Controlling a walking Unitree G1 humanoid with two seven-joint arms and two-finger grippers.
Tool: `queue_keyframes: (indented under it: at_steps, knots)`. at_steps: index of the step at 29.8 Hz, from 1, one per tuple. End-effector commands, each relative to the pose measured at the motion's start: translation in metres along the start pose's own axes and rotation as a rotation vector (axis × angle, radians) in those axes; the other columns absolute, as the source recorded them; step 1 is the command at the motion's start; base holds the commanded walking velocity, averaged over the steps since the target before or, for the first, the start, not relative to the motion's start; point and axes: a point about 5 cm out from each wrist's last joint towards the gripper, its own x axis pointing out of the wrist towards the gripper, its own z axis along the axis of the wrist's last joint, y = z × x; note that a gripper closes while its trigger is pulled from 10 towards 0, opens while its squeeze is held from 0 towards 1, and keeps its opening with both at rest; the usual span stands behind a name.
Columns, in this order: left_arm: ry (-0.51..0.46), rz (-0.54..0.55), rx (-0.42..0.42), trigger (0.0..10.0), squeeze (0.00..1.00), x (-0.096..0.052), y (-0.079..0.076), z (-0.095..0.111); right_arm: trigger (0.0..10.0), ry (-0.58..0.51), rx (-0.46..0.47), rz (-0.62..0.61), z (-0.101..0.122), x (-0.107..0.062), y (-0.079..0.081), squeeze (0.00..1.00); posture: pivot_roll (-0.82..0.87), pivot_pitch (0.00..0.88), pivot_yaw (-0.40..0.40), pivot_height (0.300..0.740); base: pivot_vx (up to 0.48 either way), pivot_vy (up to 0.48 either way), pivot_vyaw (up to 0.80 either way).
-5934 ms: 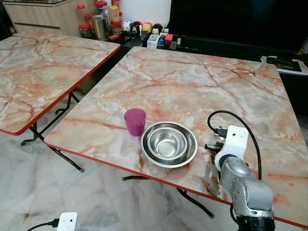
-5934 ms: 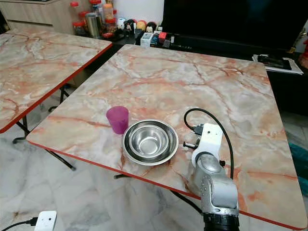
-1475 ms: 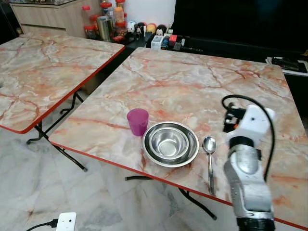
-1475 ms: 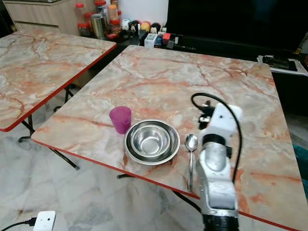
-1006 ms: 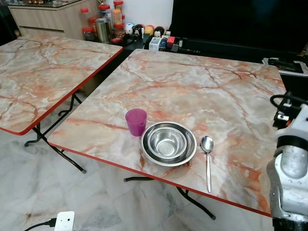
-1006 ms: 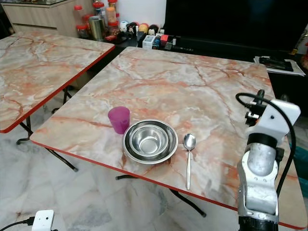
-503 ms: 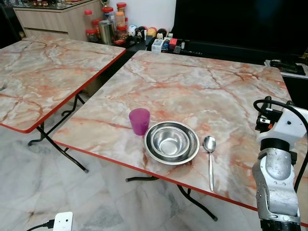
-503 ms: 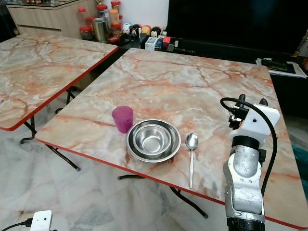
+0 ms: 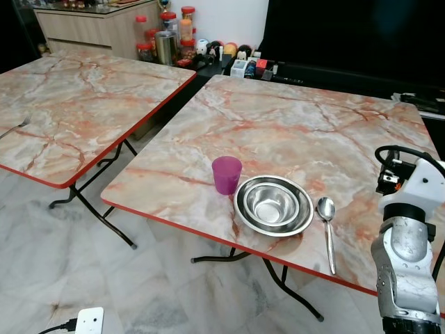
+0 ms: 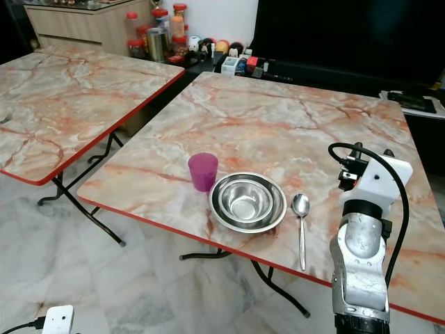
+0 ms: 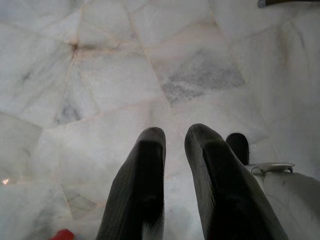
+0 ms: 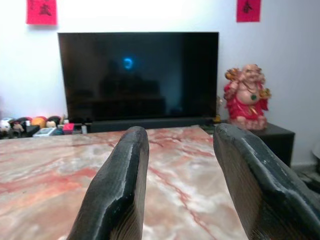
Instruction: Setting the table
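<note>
Right arm (image 10: 361, 243) raised upright at the surface (image 10: 278, 125) edge; right pincer (image 12: 180, 185) released, empty. Spoon (image 10: 301, 223) lies just right of bowl (image 10: 248, 201); cup (image 10: 203, 172) left. Left pincer (image 11: 172, 165) nearly closed, over floor.

Head views bright, evenly lit, sharp, no motion blur. Soft glare sheen on the marble table (image 9: 292, 132) and pale floor tiles (image 9: 55, 278). Steel bowl (image 9: 273, 204) shows specular highlights inside. Faint shadows under the table legs. TV screen (image 12: 137, 75) dark with one small bluish reflection. Right wrist view: near black fingers (image 12: 117, 200) soft, out of focus; white wall bright. Left wrist view: diffuse light, floor slightly washed out, fingers (image 11: 140, 195) blurred close-up.
</note>
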Motion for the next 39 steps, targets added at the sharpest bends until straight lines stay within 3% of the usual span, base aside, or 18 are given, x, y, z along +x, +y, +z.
queue_keyframes:
  at_steps: [1,17,24,39]
  knots:
    - [0.014,0.003,0.004,10.0,0.0,-0.001,0.003,-0.004,10.0,0.019,0.0,-0.022,-0.002,0.002,-0.005,0.0,-0.02,0.048,-0.013,0.74,0.0,0.251,-0.8]
    - [0.02,0.005,0.006,10.0,0.0,-0.001,0.004,-0.005,10.0,0.126,0.033,-0.083,-0.016,0.002,-0.012,0.0,-0.02,0.051,-0.013,0.74,0.0,0.203,-0.1]
    - [0.02,0.005,0.01,10.0,0.0,-0.001,0.004,-0.005,10.0,0.234,0.015,-0.129,-0.031,0.001,-0.019,0.0,-0.02,0.059,-0.013,0.74,0.0,0.261,-0.56]
    - [0.015,0.007,0.013,10.0,0.0,-0.001,0.004,-0.003,10.0,0.316,0.042,-0.155,-0.041,-0.001,-0.025,0.0,-0.02,0.07,-0.015,0.74,0.0,0.273,-0.05]
